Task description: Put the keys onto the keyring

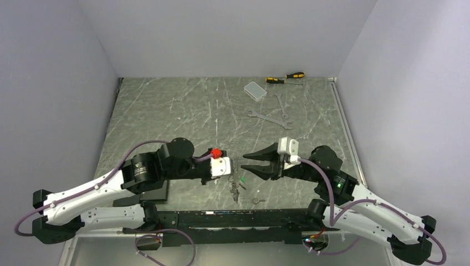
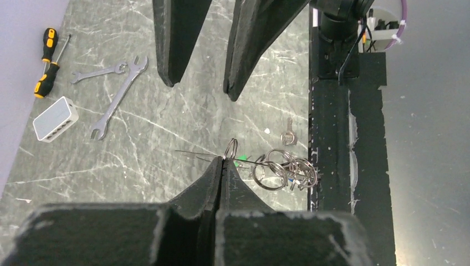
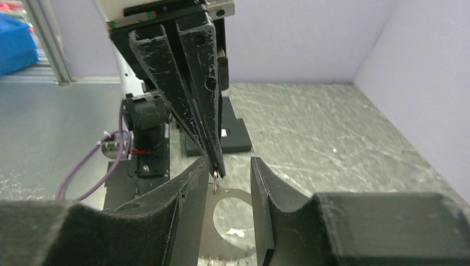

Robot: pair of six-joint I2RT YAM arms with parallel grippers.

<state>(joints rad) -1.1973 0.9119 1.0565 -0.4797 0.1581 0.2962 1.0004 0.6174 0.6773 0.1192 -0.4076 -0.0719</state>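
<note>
My left gripper (image 1: 233, 167) is shut, its tips (image 2: 223, 159) pinching the thin silver wire of the keyring (image 2: 191, 153), which runs left and right of them. A small split ring (image 2: 231, 148) stands at the tips; in the right wrist view it hangs under them (image 3: 215, 182). A bunch of keys on small rings (image 2: 284, 169) hangs from the wire just right of the tips, also seen from above (image 1: 237, 185). One lone key (image 2: 287, 133) lies apart (image 1: 258, 200). My right gripper (image 1: 246, 162) is open and empty, its fingers either side of the left gripper's tips (image 3: 228, 162).
Two long wrenches (image 1: 270, 118) (image 1: 281, 105), two screwdrivers (image 1: 285, 77) and a small white box (image 1: 255, 90) lie at the far right of the marble table. The black base rail (image 1: 238, 219) runs along the near edge, close to the lone key.
</note>
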